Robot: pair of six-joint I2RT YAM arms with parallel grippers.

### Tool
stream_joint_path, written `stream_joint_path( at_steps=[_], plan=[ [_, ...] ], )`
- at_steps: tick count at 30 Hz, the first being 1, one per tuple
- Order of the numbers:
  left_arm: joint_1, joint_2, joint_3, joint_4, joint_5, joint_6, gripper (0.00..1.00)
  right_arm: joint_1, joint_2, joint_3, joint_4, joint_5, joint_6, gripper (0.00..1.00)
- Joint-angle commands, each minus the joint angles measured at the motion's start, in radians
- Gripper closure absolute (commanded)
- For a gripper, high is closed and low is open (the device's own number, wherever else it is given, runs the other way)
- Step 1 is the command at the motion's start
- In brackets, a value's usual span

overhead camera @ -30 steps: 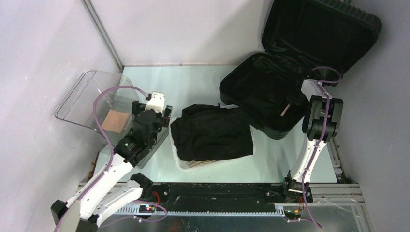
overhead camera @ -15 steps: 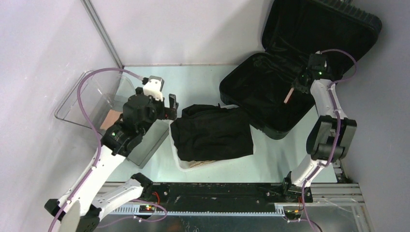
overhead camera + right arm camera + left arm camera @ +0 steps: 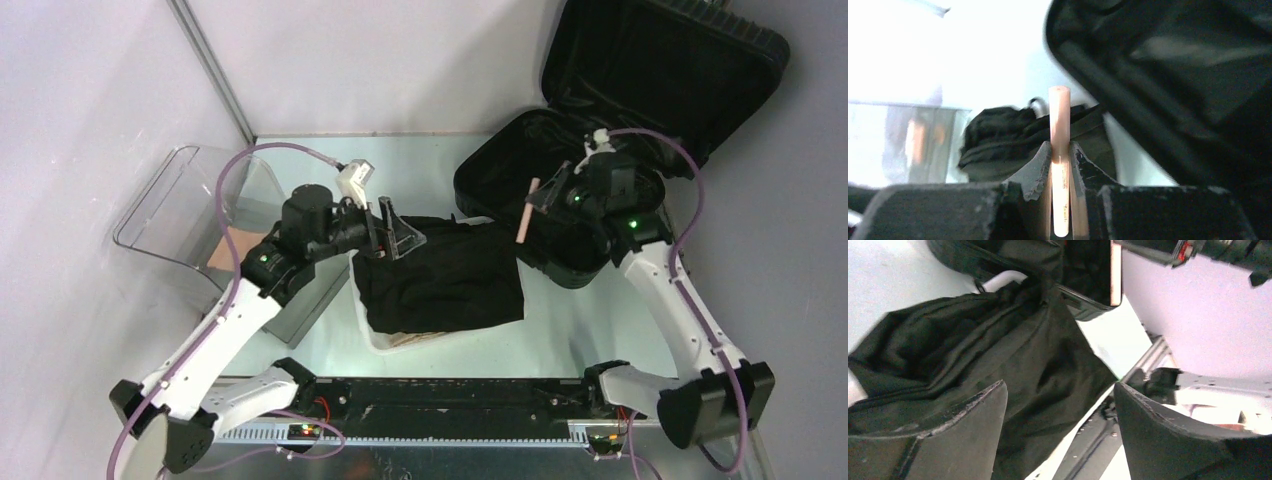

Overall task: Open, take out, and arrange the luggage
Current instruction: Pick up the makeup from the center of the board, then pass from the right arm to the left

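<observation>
While the left gripper (image 3: pixel 1059 390) gapes, the right gripper (image 3: pixel 1060 150) pinches a possibly printed stick (image 3: pixel 1059 112).

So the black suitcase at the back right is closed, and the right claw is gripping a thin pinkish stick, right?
Not quite. The suitcase is not closed: the top external view shows it lying wide open. The rest holds: it sits at the back right, and the right claw is gripping a thin pinkish stick.

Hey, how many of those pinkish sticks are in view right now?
1. The pinkish stick is clamped in the right hand, over the open luggage. Others may lie hidden inside its dark lining.
</observation>
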Motion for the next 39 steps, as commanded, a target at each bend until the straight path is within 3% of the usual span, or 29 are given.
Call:
stream_joint_path(
  at_steps=[1, 5, 12, 16, 18, 20, 27, 36, 39],
  plan=[
    [-0.005, 0.065, 0.006, 0.134, 0.170, -0.145, 0.18, 0.183, -0.095, -0.036, 0.123, 0.077, 0.133, 0.94],
    [-0.006, 0.118, -0.015, 0.224, 0.285, -0.228, 0.25, 0.333, -0.138, -0.078, 0.215, 0.158, 0.226, 0.94],
    [-0.030, 0.118, -0.093, 0.482, 0.317, -0.370, 0.26, 0.511, -0.142, -0.095, 0.308, 0.235, 0.333, 0.93],
    [-0.046, 0.140, -0.088, 0.496, 0.319, -0.377, 0.27, 0.569, -0.133, -0.095, 0.350, 0.253, 0.355, 0.93],
    [-0.052, 0.150, -0.096, 0.516, 0.326, -0.393, 0.31, 0.587, -0.130, -0.095, 0.357, 0.256, 0.363, 0.93],
    [-0.057, 0.156, -0.106, 0.553, 0.337, -0.415, 0.42, 0.601, -0.130, -0.095, 0.360, 0.257, 0.365, 0.92],
    [-0.067, 0.170, -0.116, 0.564, 0.338, -0.436, 0.48, 0.616, -0.139, -0.095, 0.348, 0.264, 0.360, 0.92],
    [-0.075, 0.187, -0.112, 0.556, 0.339, -0.418, 0.97, 0.628, -0.142, -0.095, 0.324, 0.258, 0.349, 0.87],
    [-0.075, 0.182, -0.098, 0.494, 0.325, -0.377, 1.00, 0.627, -0.151, -0.095, 0.316, 0.258, 0.344, 0.71]
  ],
)
